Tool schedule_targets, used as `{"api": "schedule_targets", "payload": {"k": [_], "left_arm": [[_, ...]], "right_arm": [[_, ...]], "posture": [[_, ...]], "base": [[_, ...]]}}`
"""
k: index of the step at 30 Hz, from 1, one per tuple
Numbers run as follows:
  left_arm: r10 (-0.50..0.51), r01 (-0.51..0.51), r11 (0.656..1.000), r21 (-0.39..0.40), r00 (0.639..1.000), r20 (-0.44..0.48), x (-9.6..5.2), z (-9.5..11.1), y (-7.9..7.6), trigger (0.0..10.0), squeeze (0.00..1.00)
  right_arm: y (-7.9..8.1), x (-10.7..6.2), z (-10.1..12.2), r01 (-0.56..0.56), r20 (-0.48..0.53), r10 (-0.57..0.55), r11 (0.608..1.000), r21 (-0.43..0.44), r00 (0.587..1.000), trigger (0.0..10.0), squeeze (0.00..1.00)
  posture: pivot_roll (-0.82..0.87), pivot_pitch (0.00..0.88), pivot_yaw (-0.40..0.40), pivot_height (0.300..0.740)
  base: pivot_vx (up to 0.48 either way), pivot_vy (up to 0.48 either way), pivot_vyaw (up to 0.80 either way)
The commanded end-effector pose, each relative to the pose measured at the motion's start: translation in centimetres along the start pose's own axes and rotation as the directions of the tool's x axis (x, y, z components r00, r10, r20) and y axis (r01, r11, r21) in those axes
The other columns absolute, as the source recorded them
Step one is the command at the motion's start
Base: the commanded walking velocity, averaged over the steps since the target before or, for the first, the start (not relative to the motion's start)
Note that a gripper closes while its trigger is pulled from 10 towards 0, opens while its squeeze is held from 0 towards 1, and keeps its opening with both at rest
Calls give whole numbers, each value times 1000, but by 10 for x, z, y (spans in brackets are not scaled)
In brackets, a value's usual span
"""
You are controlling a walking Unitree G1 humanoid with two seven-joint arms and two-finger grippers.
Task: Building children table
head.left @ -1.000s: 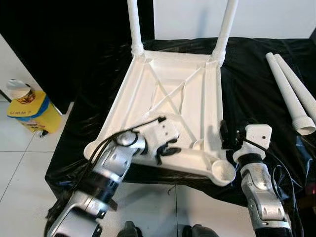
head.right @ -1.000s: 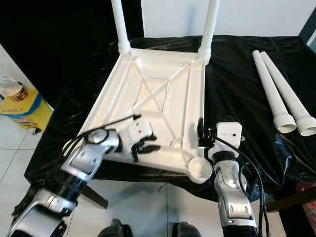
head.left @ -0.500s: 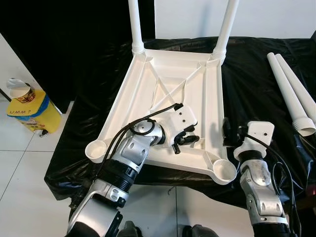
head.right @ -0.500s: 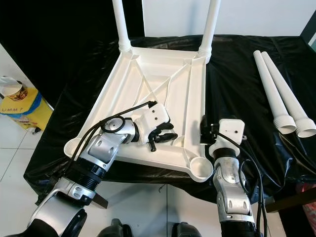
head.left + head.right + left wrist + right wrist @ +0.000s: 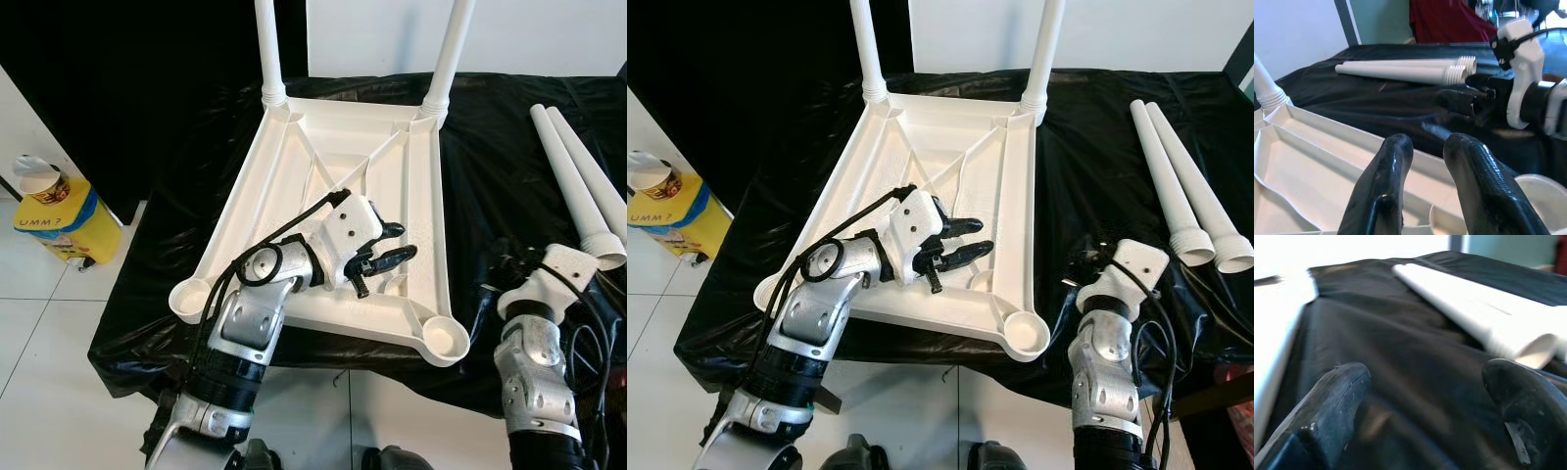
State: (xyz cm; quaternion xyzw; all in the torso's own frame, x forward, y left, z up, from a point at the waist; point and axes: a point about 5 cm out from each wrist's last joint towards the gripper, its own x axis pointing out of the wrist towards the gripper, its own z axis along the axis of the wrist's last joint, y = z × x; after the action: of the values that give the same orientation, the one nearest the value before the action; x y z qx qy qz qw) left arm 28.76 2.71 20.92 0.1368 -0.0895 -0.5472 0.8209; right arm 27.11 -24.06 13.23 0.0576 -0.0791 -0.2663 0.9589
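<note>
The white children's table top [image 5: 323, 186] lies upside down on a black-covered surface. Two white legs [image 5: 266, 49] stand in its far corners. Its near corner sockets [image 5: 446, 338] are empty. Two loose legs [image 5: 578, 186] lie side by side on the cloth at the right. My left gripper [image 5: 404, 241] hovers over the underside near the right rail, open, with nothing between its fingers [image 5: 1386, 186]. My right gripper [image 5: 1084, 266] hangs low over the black cloth, right of the near right corner. It is wide open and points toward the loose legs [image 5: 1474, 313].
A yellow bin [image 5: 59, 211] with a cup on top stands on the white tile floor at the left. The black-covered surface ends at its front edge [image 5: 294, 357] close to my body. A black backdrop hangs at the back left.
My left gripper has travelled from the table's near rim rightward across the underside and lifted. My right gripper has swung right, away from the table's corner, onto the black cloth.
</note>
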Motion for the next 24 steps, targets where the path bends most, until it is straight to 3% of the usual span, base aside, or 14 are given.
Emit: {"api": "schedule_targets", "payload": {"k": [1,8,12,17,24], "left_arm": [[150,-150,988,-49,989,-2,-3,-1,4,10000,0],[32,-33,999,-23,999,-20,-5,-2,-10,10000,0],[-20,20,999,-34,1000,8,3,7,-18,10000,0],[-31,32,999,-43,999,19,6,10,-19,10000,0],[-91,95,993,-75,994,54,13,22,-25,10000,0]], "right_arm": [[-7,2,-1,42,-1,-42,999,17,999,10000,0],[-18,7,3,113,9,-114,992,53,993,10000,0],[-23,10,5,135,22,-137,988,78,990,10000,0],[-24,11,6,140,27,-143,986,87,989,10000,0],[-21,13,15,85,79,-101,978,189,992,10000,0]], "posture": [[14,98,24,740],[12,107,33,740],[14,128,49,740],[11,144,65,740],[-10,193,133,740]], "base": [[0,0,0],[0,0,0],[0,0,0],[0,0,0],[0,0,0]]}}
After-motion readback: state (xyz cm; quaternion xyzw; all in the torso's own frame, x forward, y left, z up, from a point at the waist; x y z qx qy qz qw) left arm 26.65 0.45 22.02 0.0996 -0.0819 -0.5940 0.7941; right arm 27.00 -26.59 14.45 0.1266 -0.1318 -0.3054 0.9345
